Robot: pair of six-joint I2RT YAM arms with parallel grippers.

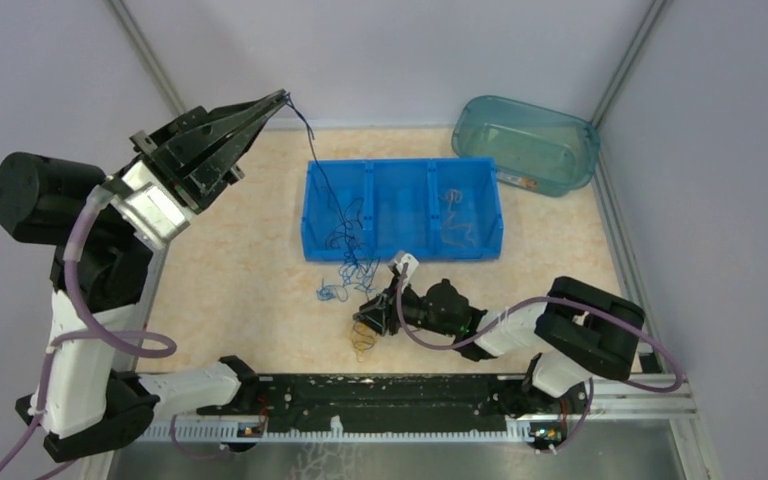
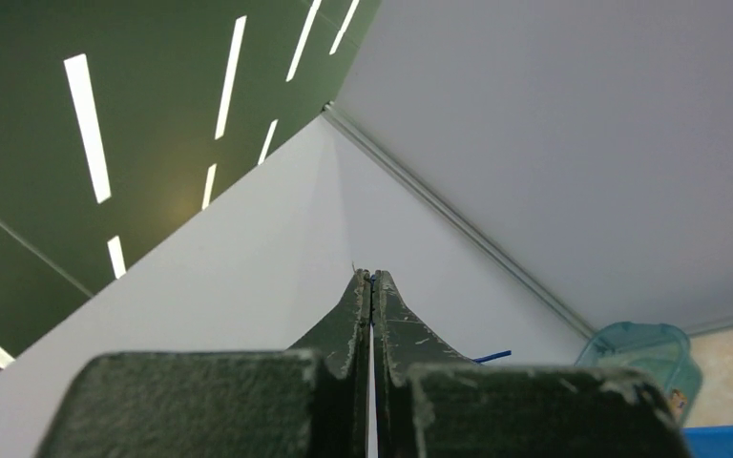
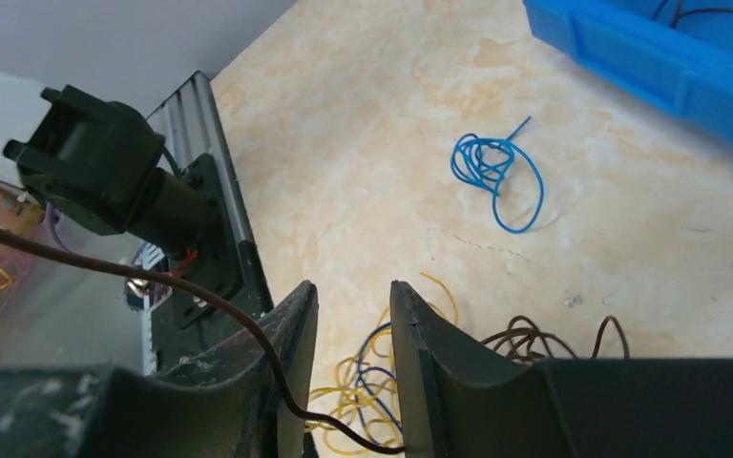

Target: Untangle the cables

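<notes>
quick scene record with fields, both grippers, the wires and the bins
left gripper: up high, shut on a dark blue wire that hangs across the blue tray's left compartment to the tangle in front
right gripper: low at the table, jaws apart over a yellow, blue and brown tangle
loose wire: blue curl on the table, apart from the tangle
blue tray: three compartments, tan wire in the right one
teal tub: behind the tray, to the right
</notes>
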